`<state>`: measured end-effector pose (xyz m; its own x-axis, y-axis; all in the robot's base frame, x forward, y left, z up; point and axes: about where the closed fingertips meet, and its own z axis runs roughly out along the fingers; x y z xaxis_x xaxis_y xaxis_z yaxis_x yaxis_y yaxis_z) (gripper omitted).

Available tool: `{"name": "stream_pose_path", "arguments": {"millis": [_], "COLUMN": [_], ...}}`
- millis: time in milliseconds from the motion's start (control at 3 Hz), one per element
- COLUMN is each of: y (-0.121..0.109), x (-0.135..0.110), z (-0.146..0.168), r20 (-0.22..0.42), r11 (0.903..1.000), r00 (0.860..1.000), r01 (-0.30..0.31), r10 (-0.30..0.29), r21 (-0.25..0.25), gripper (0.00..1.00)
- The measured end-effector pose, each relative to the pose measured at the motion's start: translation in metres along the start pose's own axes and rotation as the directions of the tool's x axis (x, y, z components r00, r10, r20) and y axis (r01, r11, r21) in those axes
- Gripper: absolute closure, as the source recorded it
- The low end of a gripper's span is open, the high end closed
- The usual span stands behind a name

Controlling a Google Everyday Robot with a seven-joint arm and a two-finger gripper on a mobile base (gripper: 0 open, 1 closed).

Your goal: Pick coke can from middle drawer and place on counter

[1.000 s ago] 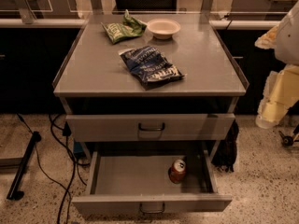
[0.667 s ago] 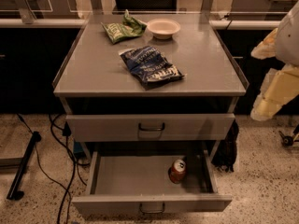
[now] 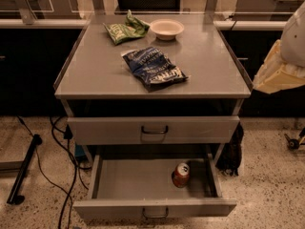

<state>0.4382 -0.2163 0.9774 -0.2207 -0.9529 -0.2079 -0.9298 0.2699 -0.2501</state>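
Note:
The coke can point(image 3: 181, 174) is small and red with a silver top. It stands upright in the right part of the open middle drawer point(image 3: 128, 182), a shallow grey tray pulled out low at the front. The counter point(image 3: 95, 70) is the broad grey cabinet top above it. My gripper point(image 3: 280, 70) shows as a cream and white shape at the right edge, beside the counter's right rim, high above the drawer and well apart from the can.
On the counter lie a dark blue chip bag point(image 3: 155, 68), a green bag point(image 3: 125, 30) and a white bowl point(image 3: 167, 28). A closed drawer point(image 3: 152, 130) sits above the open one. Black cables point(image 3: 66, 175) and a stand foot point(image 3: 24, 175) lie on the floor at left.
My gripper at the right edge has partly closed. The can, the drawer and the things on the counter have not moved.

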Motion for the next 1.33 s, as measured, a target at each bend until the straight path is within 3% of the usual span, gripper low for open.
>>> {"name": "stream_pose_path", "arguments": {"millis": [333, 1000, 1333], "y": [0.007, 0.03, 0.042], "x": [0.003, 0.022, 0.022], "z": [0.013, 0.077, 0.115], "r20": [0.012, 0.092, 0.178], "r11": [0.9996, 0.9907, 0.9836], "r00": [1.0, 0.986, 0.967], "r01": [-0.028, -0.136, -0.176], "r10": [0.028, 0.136, 0.18], "r21": [0.005, -0.012, -0.036], "gripper": [0.99, 1.0, 1.0]}}
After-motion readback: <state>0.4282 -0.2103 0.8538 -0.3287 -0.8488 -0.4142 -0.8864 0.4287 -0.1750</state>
